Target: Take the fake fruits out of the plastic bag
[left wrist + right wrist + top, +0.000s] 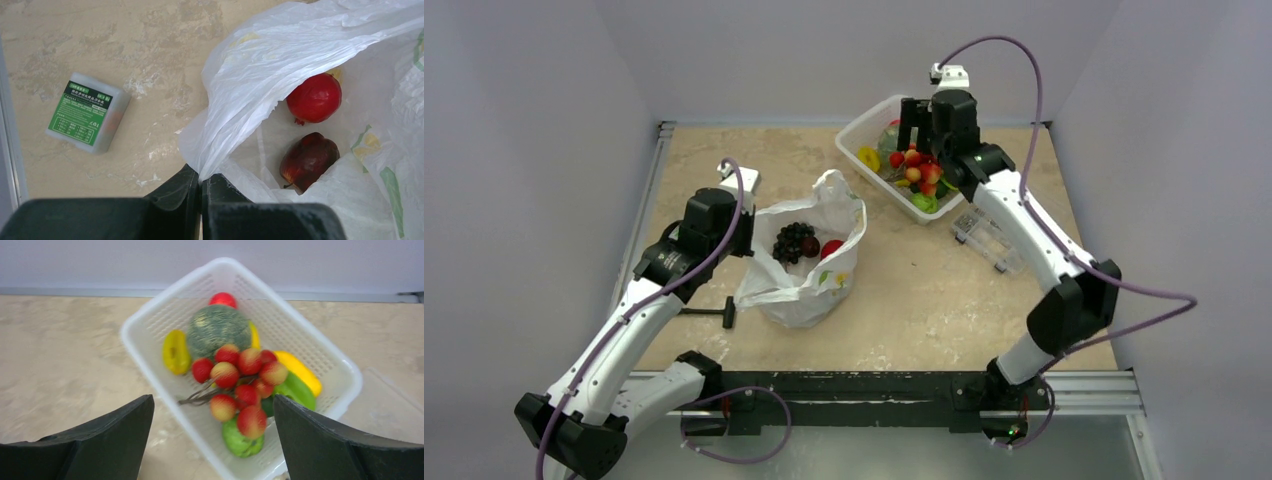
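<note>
The plastic bag (809, 262) stands open left of centre with a dark grape bunch (792, 240), a dark red fruit (811, 246) and a round red fruit (831, 249) inside. My left gripper (749, 235) is shut on the bag's left rim (220, 150); its wrist view shows the round red fruit (314, 98) and the dark red fruit (309, 160) in the bag. My right gripper (916, 140) is open and empty above the white basket (860, 138). The red-and-yellow berry bunch (914, 168) lies in the basket (150, 367), below my open jaws (213, 407), and shows in the wrist view (239, 385).
The basket also holds a large green squash (218, 331), flat yellow and green pieces (175, 351) and a red fruit (223, 299). A clear lidded box (987, 238) lies right of the basket. A small green-labelled box (88, 118) lies left of the bag. A black tool (709, 313) lies near the left arm.
</note>
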### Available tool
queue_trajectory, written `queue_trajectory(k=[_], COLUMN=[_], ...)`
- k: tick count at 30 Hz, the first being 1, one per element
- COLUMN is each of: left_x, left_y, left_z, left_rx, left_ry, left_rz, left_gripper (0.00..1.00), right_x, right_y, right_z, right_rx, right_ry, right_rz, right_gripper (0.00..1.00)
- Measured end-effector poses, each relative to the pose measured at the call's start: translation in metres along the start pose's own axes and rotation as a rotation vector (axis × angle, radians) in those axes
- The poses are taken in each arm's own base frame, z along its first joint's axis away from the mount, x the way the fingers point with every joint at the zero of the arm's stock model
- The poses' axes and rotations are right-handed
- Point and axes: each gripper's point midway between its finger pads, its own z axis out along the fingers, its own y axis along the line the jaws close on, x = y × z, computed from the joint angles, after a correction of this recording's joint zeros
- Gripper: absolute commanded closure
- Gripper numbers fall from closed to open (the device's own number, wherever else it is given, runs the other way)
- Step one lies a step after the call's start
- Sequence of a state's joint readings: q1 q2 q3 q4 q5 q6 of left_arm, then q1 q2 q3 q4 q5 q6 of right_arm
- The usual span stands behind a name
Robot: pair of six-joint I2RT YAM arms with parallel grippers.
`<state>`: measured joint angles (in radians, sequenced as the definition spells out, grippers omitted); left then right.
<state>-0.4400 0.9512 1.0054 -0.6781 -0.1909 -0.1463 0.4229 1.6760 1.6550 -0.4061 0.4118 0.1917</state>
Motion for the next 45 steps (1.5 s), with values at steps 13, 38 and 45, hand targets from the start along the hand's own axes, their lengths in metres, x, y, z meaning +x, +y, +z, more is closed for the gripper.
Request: queue_trajectory(k=[13,38,45], left_x=[0.006,0.005,0.003], left_y=[-0.019,-0.019,-0.019], left_z=[0.004,0.003,0.000], left_rx=[0.100,0.106,0.107], left_ry=[0.035,0.029,0.016], left_rz=[0.005,0.011,0.010], left_gripper=[1.00,1.00,1.00], right_x=[0.028,0.169,0.203], right_y=[0.125,0.257,0.262], right_z=[-0.193,-0.137,-0.118], right_rx=[-0.758,-0.665,-0.644], right_ry=[-0.107,0.133,0.183], right_rz=[-0.078,-0.424,-0.479], right_gripper=[0.11,0.56,0.39])
